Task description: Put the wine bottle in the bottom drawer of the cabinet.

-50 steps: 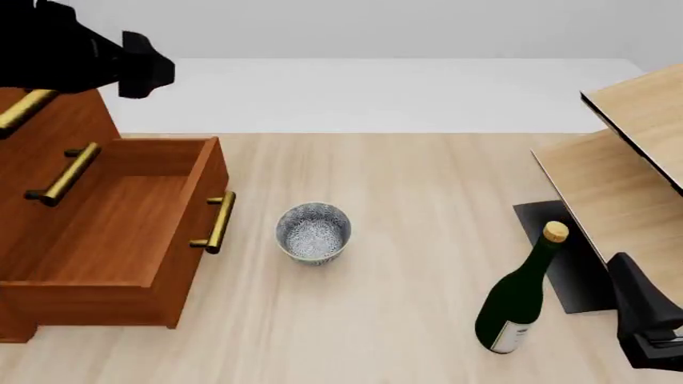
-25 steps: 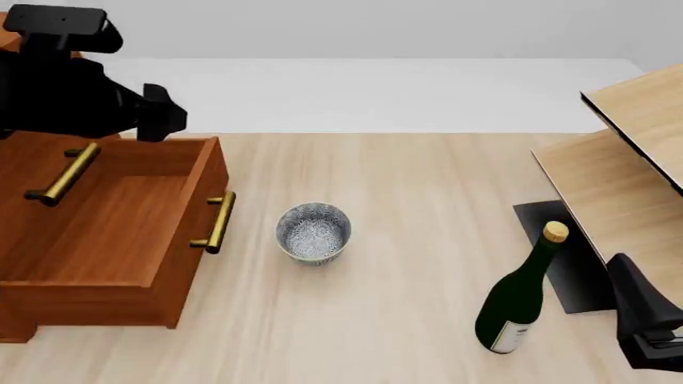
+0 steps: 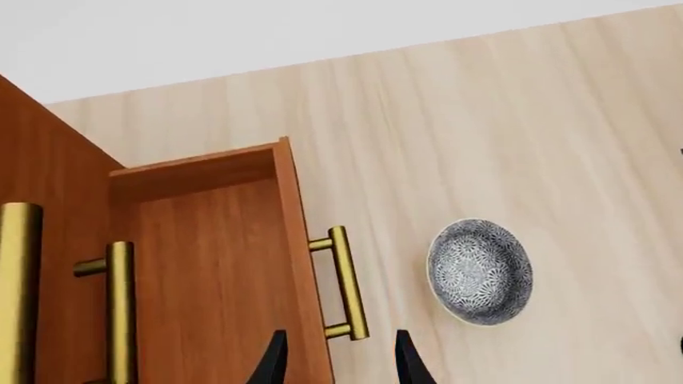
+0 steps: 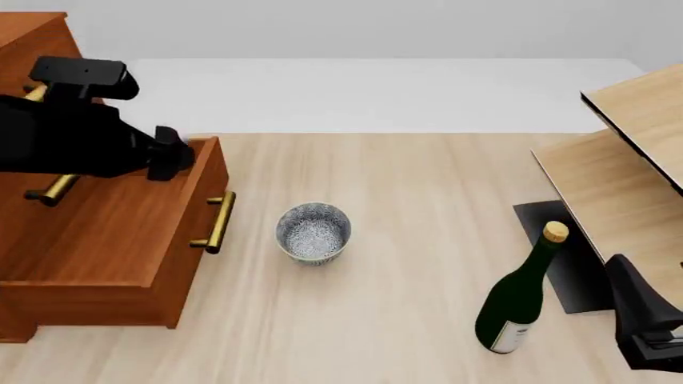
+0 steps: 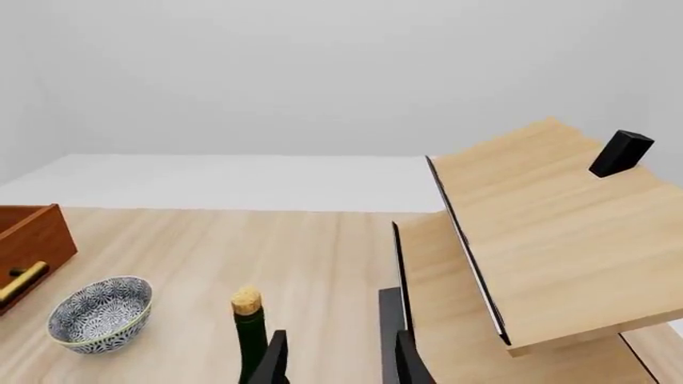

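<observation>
Stage of task. The bottom drawer (image 4: pixel 117 232) of the cabinet (image 4: pixel 32 40) stood pulled out and empty, its brass handle (image 4: pixel 217 222) facing the patterned bowl (image 4: pixel 313 231); I judged the opening step done. The wine bottle (image 4: pixel 520 298) stood upright on the table (image 4: pixel 405 184), well apart from the drawer on the far side of the bowl, just beside the pale shelf unit (image 4: pixel 625 172). Nothing held it. Grasping, carrying and lowering it into the drawer were all left to do.

Pose of the arms. My left gripper (image 3: pixel 337 360) hung above the drawer's front edge, near the handle, pointed down at it. In the left wrist view its fingertips (image 3: pixel 275 364) stood apart with nothing between them, the handle lying just beyond. My right gripper (image 5: pixel 337 360) sat low at the table's near edge, just beside the bottle on the side away from the bowl. In the right wrist view its two tips stood apart and empty; the bottle's cork (image 5: pixel 246 301) and neck rose close before them, a little to one side, not between them. I judged this arm the better placed for the grasp.
</observation>
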You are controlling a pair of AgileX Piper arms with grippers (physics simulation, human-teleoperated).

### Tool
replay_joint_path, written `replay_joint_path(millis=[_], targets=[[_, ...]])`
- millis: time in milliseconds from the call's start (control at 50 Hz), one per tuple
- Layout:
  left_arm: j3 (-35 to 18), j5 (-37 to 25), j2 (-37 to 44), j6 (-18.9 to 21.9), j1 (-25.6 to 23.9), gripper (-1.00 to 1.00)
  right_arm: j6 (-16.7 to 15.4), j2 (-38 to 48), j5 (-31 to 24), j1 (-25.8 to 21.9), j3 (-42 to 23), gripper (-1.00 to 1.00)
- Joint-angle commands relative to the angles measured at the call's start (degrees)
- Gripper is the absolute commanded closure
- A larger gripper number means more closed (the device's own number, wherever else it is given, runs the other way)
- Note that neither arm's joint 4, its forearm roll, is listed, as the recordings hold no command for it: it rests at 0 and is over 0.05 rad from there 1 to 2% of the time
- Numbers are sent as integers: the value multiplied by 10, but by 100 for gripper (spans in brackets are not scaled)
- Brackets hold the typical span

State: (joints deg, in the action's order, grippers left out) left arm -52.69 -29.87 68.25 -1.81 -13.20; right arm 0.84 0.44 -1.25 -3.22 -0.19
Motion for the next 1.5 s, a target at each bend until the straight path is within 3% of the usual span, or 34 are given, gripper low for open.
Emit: replay_joint_path(millis=[20, 740, 1500], targets=[[45, 28, -2, -2, -2, -100, -1, 1, 0, -1, 0, -100], [172, 131, 17, -14, 0, -100, 0, 4, -2, -7, 1, -100], [237, 219, 67, -15, -1, -100, 1, 7, -3, -9, 2, -100]])
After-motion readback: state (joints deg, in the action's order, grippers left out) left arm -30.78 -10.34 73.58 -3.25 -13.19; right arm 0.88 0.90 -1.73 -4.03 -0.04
